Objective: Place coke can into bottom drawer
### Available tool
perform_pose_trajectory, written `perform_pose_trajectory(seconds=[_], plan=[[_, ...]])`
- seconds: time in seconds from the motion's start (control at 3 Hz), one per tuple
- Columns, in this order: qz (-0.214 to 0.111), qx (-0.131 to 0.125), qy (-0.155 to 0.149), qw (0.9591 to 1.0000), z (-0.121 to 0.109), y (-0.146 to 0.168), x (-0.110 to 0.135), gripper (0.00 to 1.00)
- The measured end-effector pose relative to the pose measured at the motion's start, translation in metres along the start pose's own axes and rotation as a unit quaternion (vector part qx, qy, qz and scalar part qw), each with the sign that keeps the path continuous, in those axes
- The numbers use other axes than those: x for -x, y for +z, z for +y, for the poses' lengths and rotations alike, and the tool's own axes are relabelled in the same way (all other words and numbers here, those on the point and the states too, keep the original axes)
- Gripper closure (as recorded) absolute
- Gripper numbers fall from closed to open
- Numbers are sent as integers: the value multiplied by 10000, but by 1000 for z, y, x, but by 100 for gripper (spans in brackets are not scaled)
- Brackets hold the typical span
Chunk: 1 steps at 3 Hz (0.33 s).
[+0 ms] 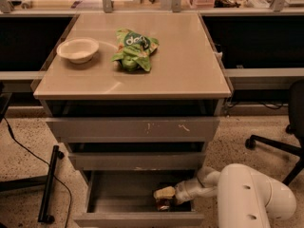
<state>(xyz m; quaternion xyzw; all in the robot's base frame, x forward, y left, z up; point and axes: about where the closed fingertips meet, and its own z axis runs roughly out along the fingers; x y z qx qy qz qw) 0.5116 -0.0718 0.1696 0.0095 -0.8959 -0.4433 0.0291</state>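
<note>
We are viewing a beige surface (190,70) topping grey metal drawers; the deep, plain-fronted grey bottom drawer (137,219) is standing open. Our white arm (249,198) is reaching into it from the right. The tool (164,194) is sitting just over the small red-orange coke can (163,204) inside the drawer's right side; we cannot tell whether it is gripping.

White bowl (78,49) back-left on tabletop (190,75); green snack bag (134,50) near its right, apart. Black chair base (271,145) far right.
</note>
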Motion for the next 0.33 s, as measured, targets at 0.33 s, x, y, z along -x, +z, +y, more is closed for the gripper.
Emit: perform_pose_trajectory(seconds=[0.33], plan=[[0, 0, 0, 10000, 0, 0, 0, 0]])
